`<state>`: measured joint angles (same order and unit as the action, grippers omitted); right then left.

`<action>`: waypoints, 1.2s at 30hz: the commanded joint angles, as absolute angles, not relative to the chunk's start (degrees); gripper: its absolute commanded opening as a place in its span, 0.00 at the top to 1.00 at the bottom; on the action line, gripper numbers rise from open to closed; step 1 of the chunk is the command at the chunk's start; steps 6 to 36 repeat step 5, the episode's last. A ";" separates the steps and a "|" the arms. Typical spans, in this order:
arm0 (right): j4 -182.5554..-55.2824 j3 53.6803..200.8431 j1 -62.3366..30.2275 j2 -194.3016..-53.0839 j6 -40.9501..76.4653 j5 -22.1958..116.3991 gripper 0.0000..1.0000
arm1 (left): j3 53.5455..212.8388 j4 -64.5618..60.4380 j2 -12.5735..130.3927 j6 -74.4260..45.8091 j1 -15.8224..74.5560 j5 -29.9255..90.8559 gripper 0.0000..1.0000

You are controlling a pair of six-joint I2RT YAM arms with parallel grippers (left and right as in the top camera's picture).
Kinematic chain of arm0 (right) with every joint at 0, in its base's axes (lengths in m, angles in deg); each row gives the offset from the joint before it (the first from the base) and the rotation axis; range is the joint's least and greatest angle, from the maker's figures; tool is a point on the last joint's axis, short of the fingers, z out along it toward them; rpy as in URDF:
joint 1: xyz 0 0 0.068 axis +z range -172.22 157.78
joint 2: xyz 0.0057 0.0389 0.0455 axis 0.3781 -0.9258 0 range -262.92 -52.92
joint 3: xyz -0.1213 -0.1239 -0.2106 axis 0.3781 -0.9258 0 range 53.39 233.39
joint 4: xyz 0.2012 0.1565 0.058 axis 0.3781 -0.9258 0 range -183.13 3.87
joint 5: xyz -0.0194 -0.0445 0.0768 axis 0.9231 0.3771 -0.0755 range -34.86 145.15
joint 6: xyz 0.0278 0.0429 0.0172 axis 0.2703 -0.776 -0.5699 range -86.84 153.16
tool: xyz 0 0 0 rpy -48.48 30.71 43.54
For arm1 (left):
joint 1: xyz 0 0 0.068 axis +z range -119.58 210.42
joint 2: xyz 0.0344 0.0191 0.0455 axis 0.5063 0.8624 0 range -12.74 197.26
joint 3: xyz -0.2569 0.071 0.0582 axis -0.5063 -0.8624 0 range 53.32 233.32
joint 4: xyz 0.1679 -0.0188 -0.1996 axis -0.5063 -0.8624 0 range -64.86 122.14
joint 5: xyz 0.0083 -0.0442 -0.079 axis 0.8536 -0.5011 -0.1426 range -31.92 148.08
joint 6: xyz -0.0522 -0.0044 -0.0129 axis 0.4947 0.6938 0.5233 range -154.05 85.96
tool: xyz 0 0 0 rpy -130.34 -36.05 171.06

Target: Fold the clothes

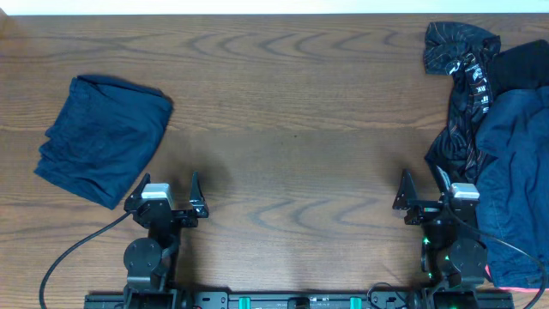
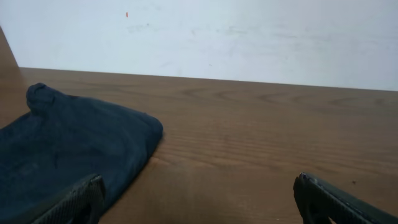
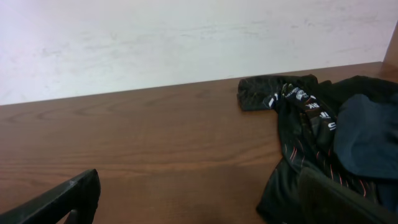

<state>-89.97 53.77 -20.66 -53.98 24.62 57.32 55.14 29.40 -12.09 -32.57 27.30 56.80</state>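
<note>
A folded plain navy garment (image 1: 103, 137) lies at the left of the wooden table; it also shows in the left wrist view (image 2: 68, 146). A heap of unfolded clothes lies at the right: a black garment with white print (image 1: 463, 81) and a navy one (image 1: 515, 163) beside it, both also in the right wrist view, the black one (image 3: 298, 118) and the navy one (image 3: 367, 137). My left gripper (image 1: 168, 194) is open and empty, just right of the folded piece's near corner. My right gripper (image 1: 424, 190) is open and empty, beside the heap's left edge.
The wooden table (image 1: 292, 129) runs between the two arms. A white wall (image 2: 217, 31) lies past the far edge. Cables trail from both grippers' wrists at the front edge.
</note>
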 commanded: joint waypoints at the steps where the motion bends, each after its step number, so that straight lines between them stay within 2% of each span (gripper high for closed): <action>1: -90.21 53.70 -20.87 -53.81 24.47 57.23 0.01 | 53.57 28.16 -12.44 -32.26 27.06 57.09 0.02; 36: -90.21 53.70 -20.87 -53.81 24.45 57.23 0.01 | 53.57 28.16 -12.44 -32.26 27.06 57.09 0.02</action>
